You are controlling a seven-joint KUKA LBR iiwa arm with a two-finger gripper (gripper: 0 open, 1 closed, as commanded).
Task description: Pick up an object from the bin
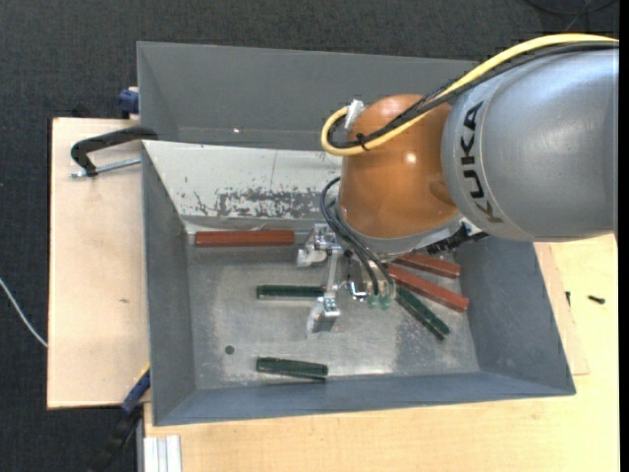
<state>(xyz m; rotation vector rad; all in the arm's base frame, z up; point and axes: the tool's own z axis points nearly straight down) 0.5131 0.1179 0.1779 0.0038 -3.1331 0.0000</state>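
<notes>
The pincer [321, 283] stands open at the middle of the bin [165, 293]. Its fingers straddle the right end of a dark green stick [285, 291] lying flat on the floor.

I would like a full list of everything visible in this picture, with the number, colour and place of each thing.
bin: one, grey metal, holds the things below.
far stick: one, red-brown, along the far wall.
right sticks: two, red-brown, by the right wall.
middle stick: one, dark green, bin's centre.
front stick: one, dark green, near the front wall.
slanted stick: one, dark green, beside the right sticks.
speck: one, dark, front left floor.
arm: one, silver, orange cover, from the right.
gripper: one, metal, fingers apart over the middle stick's right end.
</notes>
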